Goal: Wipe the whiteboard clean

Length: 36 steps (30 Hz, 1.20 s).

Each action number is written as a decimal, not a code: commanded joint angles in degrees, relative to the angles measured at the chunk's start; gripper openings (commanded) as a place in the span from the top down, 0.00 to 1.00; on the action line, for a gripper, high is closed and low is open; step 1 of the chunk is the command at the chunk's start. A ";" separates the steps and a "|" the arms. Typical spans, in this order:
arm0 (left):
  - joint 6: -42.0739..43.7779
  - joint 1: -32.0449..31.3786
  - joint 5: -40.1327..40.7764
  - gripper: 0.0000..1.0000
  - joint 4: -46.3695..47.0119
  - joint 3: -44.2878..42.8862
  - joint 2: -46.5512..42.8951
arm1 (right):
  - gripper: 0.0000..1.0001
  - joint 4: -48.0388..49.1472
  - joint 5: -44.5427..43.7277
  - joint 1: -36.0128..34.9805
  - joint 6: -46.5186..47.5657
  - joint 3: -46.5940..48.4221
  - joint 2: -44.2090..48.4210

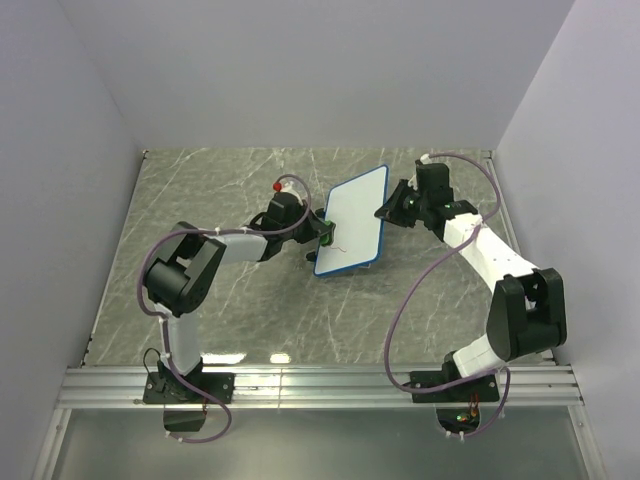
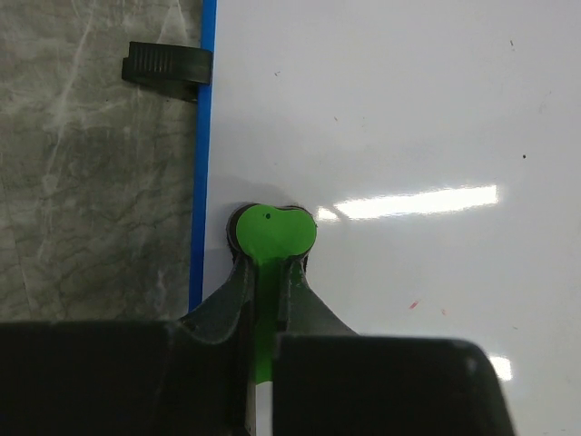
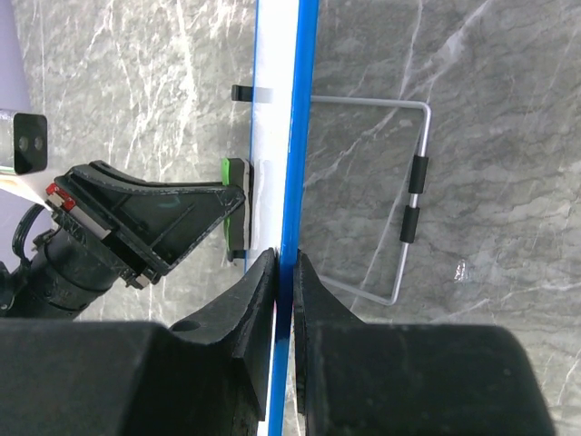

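Observation:
The whiteboard (image 1: 352, 220), white with a blue frame, stands tilted near the middle of the table. My right gripper (image 1: 384, 212) is shut on its right edge; the right wrist view shows the blue frame (image 3: 298, 136) clamped between the fingers. My left gripper (image 1: 322, 236) is shut on the small green eraser (image 2: 270, 232) and presses it against the board's face (image 2: 408, 118) near the left blue frame. Faint red specks (image 2: 414, 304) remain on the face. A small red mark (image 1: 340, 246) shows near the board's lower part in the top view.
A wire stand (image 3: 410, 195) with black sleeves juts from the board's back. A black foot (image 2: 166, 65) sits at the board's left edge. A red fitting sits on the left arm's wrist. Grey marble table (image 1: 240, 300) is bounded by walls.

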State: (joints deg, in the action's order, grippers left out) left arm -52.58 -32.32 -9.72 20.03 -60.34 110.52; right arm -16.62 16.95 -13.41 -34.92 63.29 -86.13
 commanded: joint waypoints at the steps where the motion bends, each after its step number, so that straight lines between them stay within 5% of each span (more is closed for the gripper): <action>1: 4.67 -3.89 -1.80 1.00 -13.09 2.77 3.65 | 1.00 -3.07 5.90 -3.20 1.96 -1.06 1.93; 20: 0.37 -16.72 -3.29 1.00 -11.86 5.05 -11.90 | 1.00 -0.34 4.23 -3.55 -2.52 -1.67 0.87; 30: 0.98 -16.29 -2.06 1.00 -10.28 9.44 -11.03 | 1.00 -0.60 2.91 -3.91 -2.88 -2.11 1.84; 36: 0.11 -10.23 -3.02 1.00 -6.50 16.38 -9.97 | 1.00 -0.96 2.65 -3.99 -2.79 -2.12 2.28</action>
State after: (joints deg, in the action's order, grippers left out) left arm -52.53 -43.57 -5.76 22.35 -50.09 97.21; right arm -17.21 16.99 -14.13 -36.36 62.17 -85.27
